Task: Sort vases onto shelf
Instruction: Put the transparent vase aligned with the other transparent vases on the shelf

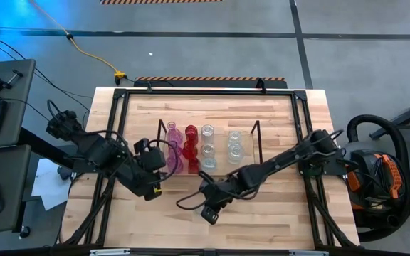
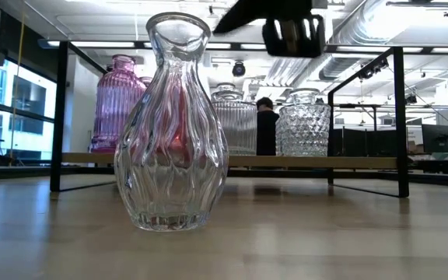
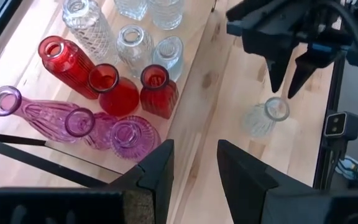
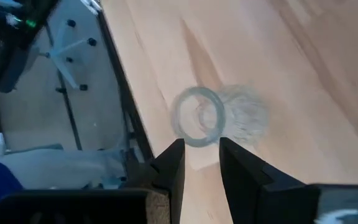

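Shelf (image 3: 194, 68) holds three pink, three red, five clear vases; right gripper (image 3: 289, 78) released above one more.

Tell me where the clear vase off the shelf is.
The lone clear vase stands upright on the tabletop in front of the shelf, directly under the right gripper.

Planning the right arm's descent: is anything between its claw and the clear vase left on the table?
Nothing visible. The right claw hangs open just above the clear vase, which stands alone, apart from the shelf.
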You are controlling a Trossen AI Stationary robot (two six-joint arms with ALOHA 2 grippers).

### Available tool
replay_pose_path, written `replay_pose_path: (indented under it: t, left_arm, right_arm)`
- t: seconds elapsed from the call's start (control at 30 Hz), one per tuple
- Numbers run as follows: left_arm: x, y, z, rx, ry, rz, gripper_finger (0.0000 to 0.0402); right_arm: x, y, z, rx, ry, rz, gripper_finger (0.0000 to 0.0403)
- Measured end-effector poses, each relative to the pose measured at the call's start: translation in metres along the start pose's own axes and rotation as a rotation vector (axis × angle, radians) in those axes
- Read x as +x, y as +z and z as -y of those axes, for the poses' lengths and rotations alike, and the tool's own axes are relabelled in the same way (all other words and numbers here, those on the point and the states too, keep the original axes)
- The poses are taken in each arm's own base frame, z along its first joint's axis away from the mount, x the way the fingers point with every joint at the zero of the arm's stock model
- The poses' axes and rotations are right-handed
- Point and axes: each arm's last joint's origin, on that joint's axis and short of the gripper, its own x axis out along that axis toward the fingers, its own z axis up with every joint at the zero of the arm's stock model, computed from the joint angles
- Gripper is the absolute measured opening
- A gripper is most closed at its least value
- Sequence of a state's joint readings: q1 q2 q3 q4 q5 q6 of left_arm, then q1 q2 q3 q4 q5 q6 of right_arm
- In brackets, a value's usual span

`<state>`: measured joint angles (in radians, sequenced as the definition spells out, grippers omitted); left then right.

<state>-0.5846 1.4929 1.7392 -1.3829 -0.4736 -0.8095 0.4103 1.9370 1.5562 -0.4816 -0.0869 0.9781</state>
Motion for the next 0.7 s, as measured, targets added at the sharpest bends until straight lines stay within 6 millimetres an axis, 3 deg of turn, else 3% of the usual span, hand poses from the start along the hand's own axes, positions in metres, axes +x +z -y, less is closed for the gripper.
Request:
replay_pose_path:
  t: [0.17,0.7]
  left_arm:
    - [-0.0003,-0.0009,0.0017,0.003,-0.006,0.002,0.0115]
    - [-0.0005,0.002,0.0047,-0.018,-0.032,0.033,0.0115]
  right_arm:
    - [0.0116,-0.0029,0.0033,0.0,-0.008,-0.032,0.0083]
    - [0.0105,0.0062,0.0081,-0.009,-0.006,-0.011,0.0083]
